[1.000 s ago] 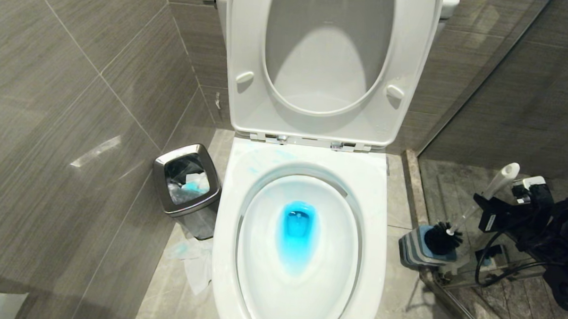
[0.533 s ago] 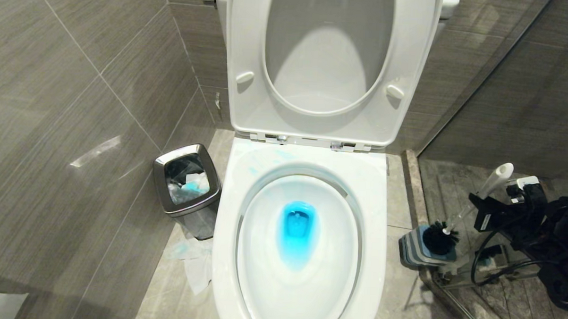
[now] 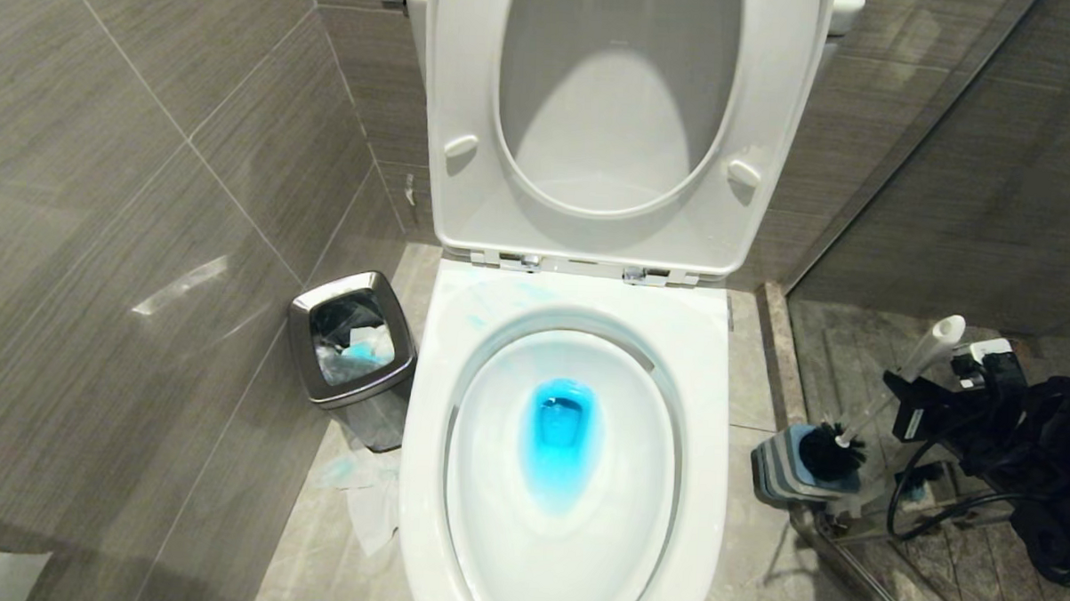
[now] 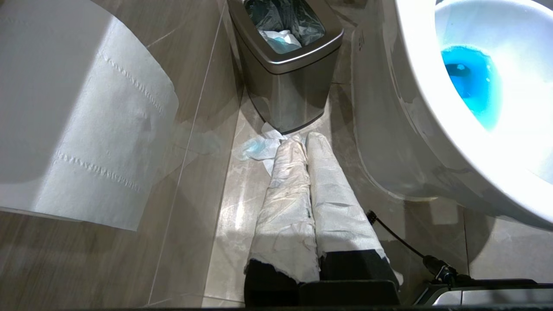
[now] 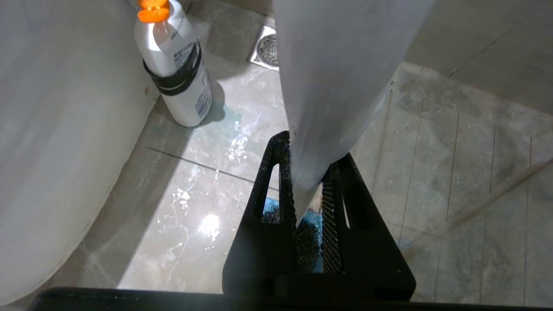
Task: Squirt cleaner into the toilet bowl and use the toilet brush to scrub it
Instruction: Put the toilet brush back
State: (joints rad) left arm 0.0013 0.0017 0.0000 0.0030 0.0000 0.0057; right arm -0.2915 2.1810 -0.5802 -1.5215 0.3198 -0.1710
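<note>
From the head camera I see the toilet bowl [image 3: 564, 479] straight ahead, seat and lid tipped up against the tank. The cleaner [image 3: 559, 439] tints the water at the bottom of the bowl vivid blue, and faint blue smears mark the rim near the hinges. Right of the bowl, my right gripper [image 3: 908, 385] pinches the white handle of the toilet brush [image 3: 888, 393]; the handle leans, and its black bristle head sits at the mouth of the striped holder [image 3: 783, 474] on the floor beside the bowl. Left of the bowl stands a steel bin [image 3: 353, 347], with crumpled tissue [image 3: 364, 490] on the floor between the two.

On the left wrist camera, my left gripper [image 4: 307, 142], its fingers [image 4: 285, 194] wrapped in paper and pressed together, points at the floor between bin and bowl.

On the right wrist camera, the black jaws clamp the handle, bristles showing below them. An orange-capped bottle [image 5: 175, 65] stands against the bowl's base.
</note>
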